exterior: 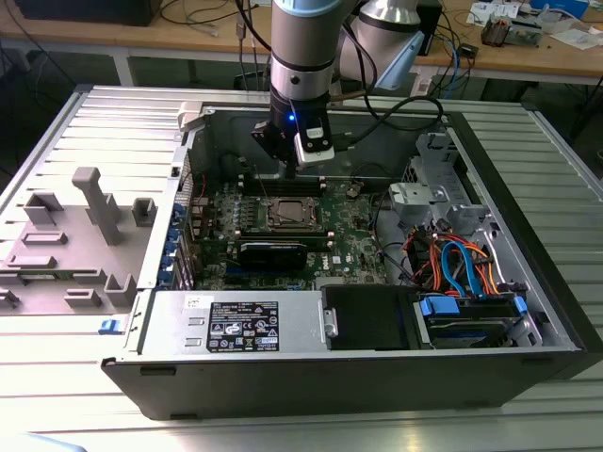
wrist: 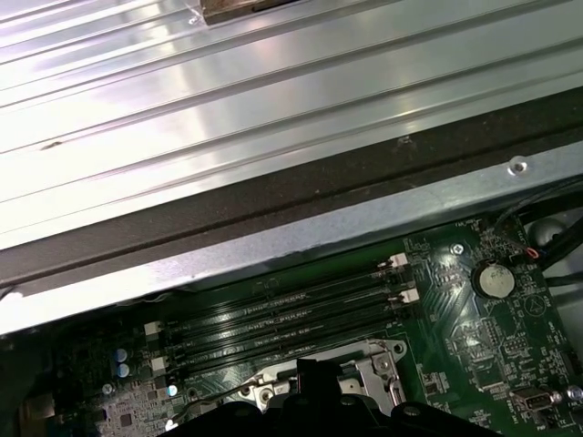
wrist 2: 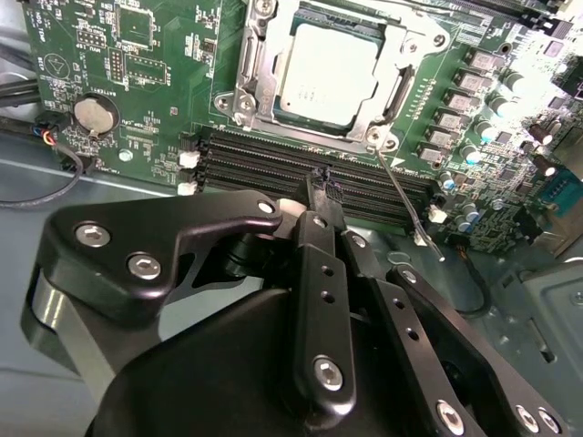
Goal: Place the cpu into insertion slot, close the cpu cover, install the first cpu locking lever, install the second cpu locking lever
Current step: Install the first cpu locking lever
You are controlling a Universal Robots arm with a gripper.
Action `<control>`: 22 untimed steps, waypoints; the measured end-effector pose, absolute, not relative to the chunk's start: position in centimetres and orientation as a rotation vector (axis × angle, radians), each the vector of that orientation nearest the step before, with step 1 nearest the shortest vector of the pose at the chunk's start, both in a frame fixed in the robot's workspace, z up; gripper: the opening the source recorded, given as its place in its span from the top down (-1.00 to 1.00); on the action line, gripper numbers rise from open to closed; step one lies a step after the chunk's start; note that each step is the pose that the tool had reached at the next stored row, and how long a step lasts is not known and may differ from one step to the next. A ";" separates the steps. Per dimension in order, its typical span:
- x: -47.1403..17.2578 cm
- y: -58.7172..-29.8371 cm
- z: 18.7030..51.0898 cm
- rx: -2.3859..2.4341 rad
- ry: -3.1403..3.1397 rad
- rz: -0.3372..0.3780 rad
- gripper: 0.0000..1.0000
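The cpu [wrist 2: 328, 71], a dull silver square, lies in the insertion slot [exterior: 287, 213] on the green board. The cpu cover [wrist 2: 258, 66], a silver frame, lies flat around the chip, which shows through its window. One thin wire locking lever [wrist 2: 408, 202] sticks out loose from a corner of the socket, across the memory slots. A dark lever [wrist 2: 397, 86] runs along the socket's side. My gripper [wrist 2: 321, 187] hovers over the memory slots just short of the socket, shut with nothing between its fingers. In the exterior view the gripper [exterior: 285, 166] hangs above the board's far edge.
Black memory slots [wrist: 282, 319] run beside the socket, with a coin battery [wrist: 496, 278] nearby. The open computer case's metal wall [wrist: 273, 246] borders the board. Cables and a drive cage [exterior: 462, 268] fill the case at the exterior view's right; a power supply [exterior: 236, 322] sits in front.
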State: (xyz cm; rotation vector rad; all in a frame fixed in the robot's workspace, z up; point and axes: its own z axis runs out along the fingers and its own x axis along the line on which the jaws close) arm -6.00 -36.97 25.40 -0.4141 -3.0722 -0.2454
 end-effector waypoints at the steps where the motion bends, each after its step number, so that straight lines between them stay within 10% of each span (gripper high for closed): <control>1: -6.0 -37.0 25.4 -0.412 -3.072 -0.246 0.79; 22: -6.0 -37.0 25.4 -0.378 -3.072 -0.260 0.79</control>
